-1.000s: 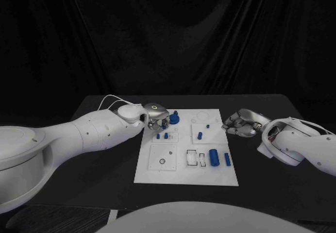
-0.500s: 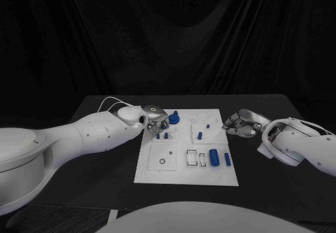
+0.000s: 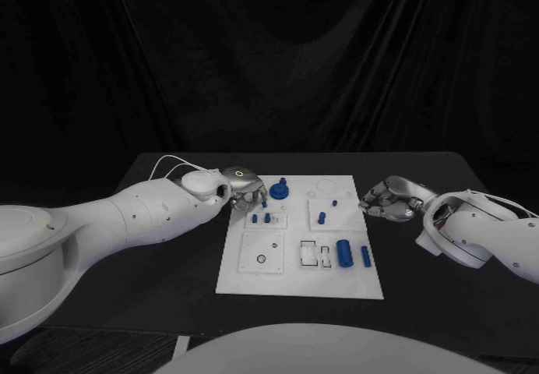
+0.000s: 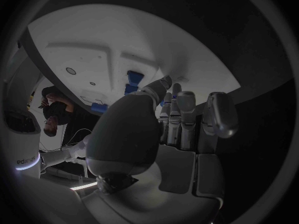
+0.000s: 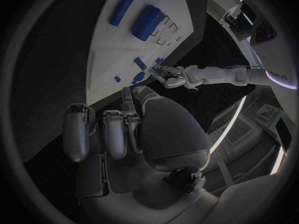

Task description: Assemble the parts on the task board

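Task board [image 3: 294, 276] lies mid-tabletop, partly assembled. Small pegs [image 3: 322, 216] stand upright; two cylinders [image 3: 343, 253] lie loose, still unplaced. Left hand [image 3: 247, 196] over the far-left corner, whether pinching anything unclear. Right hand [image 3: 388, 200] beside the board, fingers curled, empty.

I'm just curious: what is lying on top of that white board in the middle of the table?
On the task board lie small blue parts: two cylinders near the right edge, short pegs mid-board, and a round knob at the far end. The left hand covers that far corner, hiding what lies beneath.
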Controlling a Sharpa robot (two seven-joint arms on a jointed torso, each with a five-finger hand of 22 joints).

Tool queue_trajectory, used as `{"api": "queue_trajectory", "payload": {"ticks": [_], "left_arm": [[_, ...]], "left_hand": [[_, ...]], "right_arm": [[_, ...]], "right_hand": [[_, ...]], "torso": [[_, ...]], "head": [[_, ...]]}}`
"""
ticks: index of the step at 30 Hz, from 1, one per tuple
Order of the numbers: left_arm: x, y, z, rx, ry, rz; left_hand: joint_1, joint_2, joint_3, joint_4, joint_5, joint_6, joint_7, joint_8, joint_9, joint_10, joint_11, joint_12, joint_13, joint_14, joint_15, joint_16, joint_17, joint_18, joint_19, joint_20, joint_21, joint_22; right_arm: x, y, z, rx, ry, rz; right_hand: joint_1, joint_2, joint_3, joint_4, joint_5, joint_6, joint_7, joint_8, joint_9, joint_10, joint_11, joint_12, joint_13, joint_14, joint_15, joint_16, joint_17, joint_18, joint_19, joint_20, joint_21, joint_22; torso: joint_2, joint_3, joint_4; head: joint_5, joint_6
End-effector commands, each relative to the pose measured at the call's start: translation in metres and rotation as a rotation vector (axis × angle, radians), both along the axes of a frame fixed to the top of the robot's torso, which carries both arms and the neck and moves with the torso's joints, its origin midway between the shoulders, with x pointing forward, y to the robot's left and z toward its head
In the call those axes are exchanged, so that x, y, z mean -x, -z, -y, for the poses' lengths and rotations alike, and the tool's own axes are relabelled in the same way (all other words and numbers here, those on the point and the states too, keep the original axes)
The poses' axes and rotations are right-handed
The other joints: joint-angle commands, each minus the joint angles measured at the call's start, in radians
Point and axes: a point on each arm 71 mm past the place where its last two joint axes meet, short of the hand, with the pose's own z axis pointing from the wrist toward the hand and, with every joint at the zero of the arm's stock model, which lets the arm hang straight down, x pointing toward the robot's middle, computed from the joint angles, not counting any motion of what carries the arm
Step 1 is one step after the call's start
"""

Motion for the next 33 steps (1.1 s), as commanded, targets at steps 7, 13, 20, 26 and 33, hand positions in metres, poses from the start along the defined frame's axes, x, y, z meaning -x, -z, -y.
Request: {"api": "queue_trajectory", "payload": {"ticks": [7,13,20,26,33], "left_arm": [[-0.005,-0.021,-0.032,0.05,-0.047,0.141],[-0.004,-0.039,-0.052,0.074,-0.052,0.197],[0.016,-0.056,-0.069,0.231,-0.04,0.188],[0.034,-0.062,-0.081,0.639,-0.096,-0.14],[0.048,-0.072,-0.09,1.227,-0.179,-0.567]], "left_hand": [[-0.006,-0.024,0.019,0.005,-0.015,0.008,-0.007,0.012,0.001,-0.028,-0.001,-0.015,0.009,-0.132,0.002,-0.143,-0.186,0.042,-0.102,0.003,-0.182,0.108],[-0.012,-0.039,0.028,0.013,-0.025,0.006,-0.004,0.01,-0.001,-0.092,-0.017,-0.033,0.018,-0.243,0.006,-0.239,-0.215,0.082,-0.291,0.012,-0.491,0.035],[-0.11,-0.003,-0.045,0.085,-0.038,-0.041,-0.014,0.002,-0.013,-0.396,-0.051,0.008,0.051,-0.683,-0.028,-0.585,-0.324,0.074,-0.759,0.015,-0.895,-0.065],[-0.302,0.05,-0.146,0.211,0.041,-0.253,0.019,-0.012,-0.081,-0.886,-0.035,-0.081,-0.081,-1.133,0.057,-1.074,-0.606,0.009,-1.118,0.079,-1.095,-0.305],[-0.305,0.108,-0.395,0.241,0.033,-0.616,-0.029,-0.034,-0.195,-1.108,-0.09,-0.122,-0.151,-1.236,0.063,-1.164,-0.715,0.031,-1.364,0.075,-1.136,-1.018]], "right_arm": [[-0.002,-0.008,0.008,0.003,0.033,0.031],[-0.011,-0.033,0.011,-0.001,0.057,0.106],[-0.028,-0.086,0.011,0.0,0.094,0.278],[-0.039,-0.12,-0.008,0.041,0.032,0.387],[-0.042,-0.13,-0.041,0.171,-0.114,0.456]], "right_hand": [[0.003,-0.007,0.002,0.0,0.003,0.011,-0.001,0.009,0.002,0.106,-0.004,0.004,0.264,0.084,-0.005,-0.004,0.165,0.017,0.031,-0.004,-0.008,0.209],[0.003,-0.011,0.001,-0.002,0.002,0.014,-0.002,0.011,0.003,0.106,-0.005,0.004,0.264,0.085,-0.005,-0.004,0.165,0.017,0.032,-0.005,-0.007,0.209],[0.029,-0.058,-0.007,-0.043,-0.002,0.099,-0.034,0.063,0.032,0.054,-0.033,-0.029,0.198,0.071,-0.027,-0.035,0.105,0.023,0.022,-0.019,-0.031,0.201],[0.028,-0.092,0.006,-0.106,0.082,0.094,-0.063,0.175,0.149,-0.176,-0.067,-0.369,-0.225,0.04,-0.059,-0.144,-0.052,0.051,-0.03,-0.056,-0.173,0.147],[0.004,-0.123,0.097,-0.088,-0.027,0.016,-0.01,0.136,0.148,-0.55,0.017,-1.059,-0.822,0.054,-0.002,-0.121,-0.015,0.043,-0.017,-0.009,-0.176,0.147]], "torso": [[0.0,-0.0005,0.0004],[-0.002,-0.0003,0.0002],[-0.002,-0.0005,-0.0008],[0.0,-0.0015,-0.0002],[-0.001,-0.009,0.0067]], "head": [[0.022,0.0],[0.027,0.0],[0.041,0.0],[0.037,0.0],[0.035,0.0]]}}
